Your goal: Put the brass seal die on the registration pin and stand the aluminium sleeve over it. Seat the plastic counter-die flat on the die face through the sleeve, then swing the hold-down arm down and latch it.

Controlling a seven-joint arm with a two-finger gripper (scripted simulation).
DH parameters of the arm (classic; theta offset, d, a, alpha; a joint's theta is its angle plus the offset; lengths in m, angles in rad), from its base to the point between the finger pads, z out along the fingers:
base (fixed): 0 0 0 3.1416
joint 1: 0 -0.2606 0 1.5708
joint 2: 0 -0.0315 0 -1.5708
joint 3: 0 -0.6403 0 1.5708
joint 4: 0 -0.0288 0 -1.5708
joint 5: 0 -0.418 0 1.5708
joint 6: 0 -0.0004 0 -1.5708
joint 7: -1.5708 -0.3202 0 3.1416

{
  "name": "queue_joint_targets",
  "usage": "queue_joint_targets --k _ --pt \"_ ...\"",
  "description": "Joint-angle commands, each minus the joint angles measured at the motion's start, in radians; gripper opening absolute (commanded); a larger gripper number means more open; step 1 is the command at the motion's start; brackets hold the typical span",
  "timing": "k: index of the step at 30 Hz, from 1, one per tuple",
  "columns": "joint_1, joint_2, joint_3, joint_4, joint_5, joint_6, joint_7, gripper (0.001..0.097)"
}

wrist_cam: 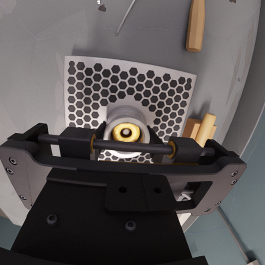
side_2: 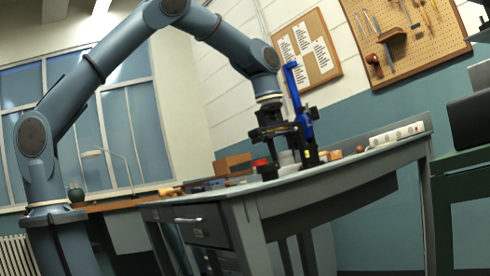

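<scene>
The brass seal die (wrist_cam: 125, 132) sits inside the aluminium sleeve (wrist_cam: 126, 122), which stands upright on the perforated base plate (wrist_cam: 125, 92) at the middle of the bench, and my gripper (wrist_cam: 126, 136) is closed around the sleeve from above. A pale pin tip shows in the die's centre hole. The blue hold-down arm (side_2: 292, 88) stands raised behind the gripper (side_2: 279, 163). I cannot see the plastic counter-die in the wrist camera.
A brown box (side_2: 231, 163) rests at the bench's far side beside a red item (side_2: 260, 162). Wooden blocks (wrist_cam: 200, 128) lie just right of the plate, a wooden handle (wrist_cam: 195, 25) further off. A power strip (side_2: 397, 134) lies along the right edge.
</scene>
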Motion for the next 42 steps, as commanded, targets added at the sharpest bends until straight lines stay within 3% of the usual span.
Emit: queue_joint_targets --k 1,28,42 --pt "0.0 -0.001 0.0 0.0 0.0 0.0 0.0 0.0185" --pt "0.0 0.0 0.0 0.0 0.0 0.0 0.0 0.0725" --pt "0.0 0.0 0.0 0.0 0.0 0.0 0.0 0.0735"
